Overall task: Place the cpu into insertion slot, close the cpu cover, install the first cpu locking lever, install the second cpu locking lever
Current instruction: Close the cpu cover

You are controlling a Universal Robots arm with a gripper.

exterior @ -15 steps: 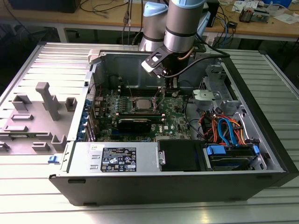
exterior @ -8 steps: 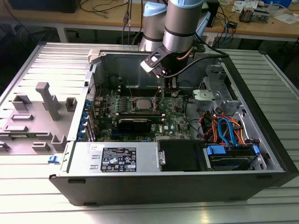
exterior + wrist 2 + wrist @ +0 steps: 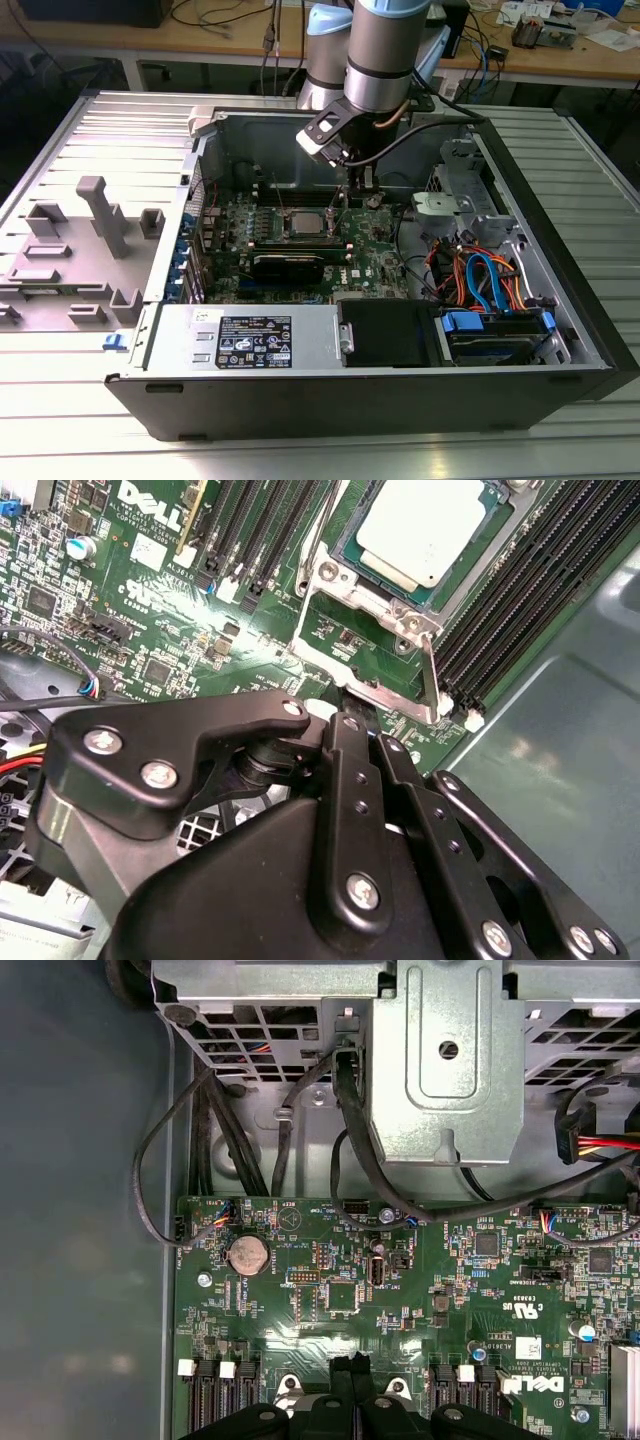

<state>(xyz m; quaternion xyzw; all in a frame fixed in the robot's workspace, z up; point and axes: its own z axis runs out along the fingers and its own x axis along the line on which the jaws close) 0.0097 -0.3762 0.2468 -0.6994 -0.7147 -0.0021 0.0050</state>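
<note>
The cpu [image 3: 303, 222] lies flat in the insertion slot [image 3: 350, 558], silver top up and uncovered, as the second wrist view [image 3: 425, 535] shows plainly. So step 1 of 4 looks done.

At the exterior view's left, grey fixtures [image 3: 100, 215] stand on the ribbed tabletop [image 3: 60, 140], well apart from the work. Next comes the open computer case [image 3: 300, 410] with the green motherboard [image 3: 370, 255] in its floor. The chip sits near the middle of that board, with long black memory slots [image 3: 270, 530] beside the socket.

Just to the exterior view's right of the chip, the gripper [image 3: 342, 205] hangs low over the board. In both wrist views [image 3: 345, 720] [image 3: 350, 1362] the jaws are pressed together, and I see nothing held between them. Their tips are close to the free edge of the cpu cover [image 3: 375, 605], which is swung up off the chip, with the board visible through its window. Whether they touch it I cannot tell.

Farther right lie coloured cables [image 3: 480, 280].

By my reading, 3 steps remain: the cover and both locking levers.
</note>
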